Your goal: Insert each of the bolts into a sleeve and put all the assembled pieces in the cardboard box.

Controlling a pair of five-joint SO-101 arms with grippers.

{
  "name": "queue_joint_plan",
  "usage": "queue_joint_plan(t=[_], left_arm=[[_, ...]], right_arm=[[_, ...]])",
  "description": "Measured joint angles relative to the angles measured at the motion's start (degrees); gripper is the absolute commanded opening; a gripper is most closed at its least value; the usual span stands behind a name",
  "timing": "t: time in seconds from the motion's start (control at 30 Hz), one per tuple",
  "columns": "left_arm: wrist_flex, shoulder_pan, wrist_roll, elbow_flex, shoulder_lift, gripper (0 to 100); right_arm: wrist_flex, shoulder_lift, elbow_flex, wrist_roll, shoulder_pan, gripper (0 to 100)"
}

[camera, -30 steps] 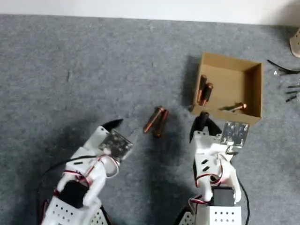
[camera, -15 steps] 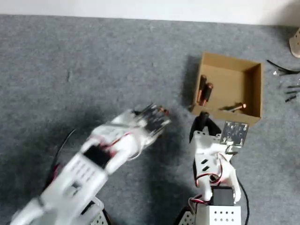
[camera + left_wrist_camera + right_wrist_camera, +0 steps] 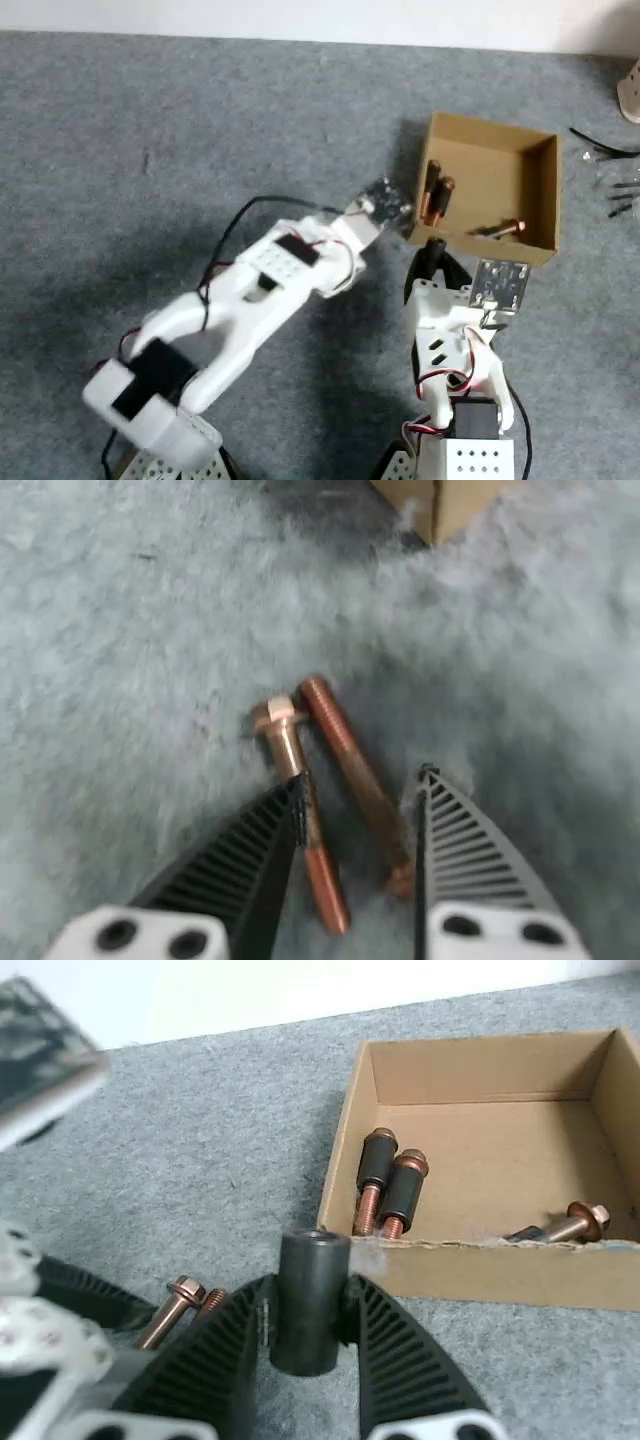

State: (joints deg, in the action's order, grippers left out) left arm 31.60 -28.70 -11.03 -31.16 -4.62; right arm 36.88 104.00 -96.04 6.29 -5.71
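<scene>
Two bolts point(image 3: 288, 748) between wide jaws of the left gripper point(image 3: 360, 778), beside a corner of the cardboard box point(image 3: 480, 1280); right gripper point(image 3: 308, 1283) before the box's near wall, clamping an upright sleeve point(image 3: 312, 1260).

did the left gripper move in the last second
Yes. In the high view the left gripper swung up and right toward the cardboard box, and its open fingers now hang over two loose bolts.
</scene>
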Motion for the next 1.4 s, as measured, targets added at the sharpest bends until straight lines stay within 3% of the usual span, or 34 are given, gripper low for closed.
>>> queue_joint_plan(t=[0.27,1.4], left_arm=[[0.0,3.78,7.47,8.26,-5.89,17],[4.84,6.07,7.74,6.77,-6.33,17]], right_arm=[[-0.18,0.0,0.0,0.0,0.0,0.5],[-0.18,0.0,0.0,0.0,0.0,0.5]])
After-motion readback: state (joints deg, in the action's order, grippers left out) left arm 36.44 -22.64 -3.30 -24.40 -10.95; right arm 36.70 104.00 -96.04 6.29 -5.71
